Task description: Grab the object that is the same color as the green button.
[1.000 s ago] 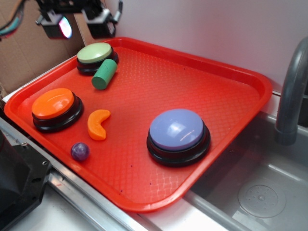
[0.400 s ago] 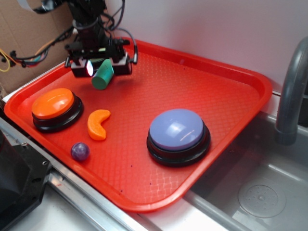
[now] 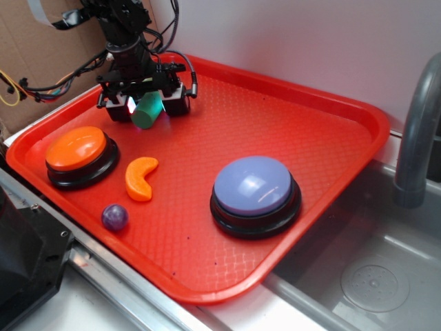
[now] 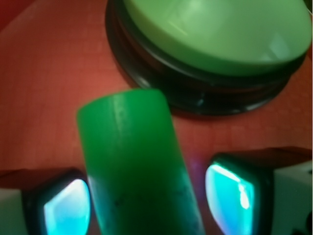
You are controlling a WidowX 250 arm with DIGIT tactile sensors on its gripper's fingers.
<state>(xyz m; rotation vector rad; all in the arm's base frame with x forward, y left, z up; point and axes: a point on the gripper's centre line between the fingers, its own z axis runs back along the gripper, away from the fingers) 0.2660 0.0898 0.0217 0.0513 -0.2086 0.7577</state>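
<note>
Nearest you, along the tray's point(image 3: 207, 289) front-left edge, sit the purple ball point(image 3: 114, 216), the orange slice point(image 3: 141, 178) and the orange button point(image 3: 76, 147); the lavender button point(image 3: 255, 186) stands toward the front-right. Farther back, near the tray's far-left corner, your pincer point(image 3: 147, 105) is down at tray level, spread open, with the green cylinder point(image 4: 137, 166) lying between its pads point(image 4: 230, 191) and a small gap on either side. Just beyond the cylinder, the wrist view shows the green button point(image 4: 220, 34).
</note>
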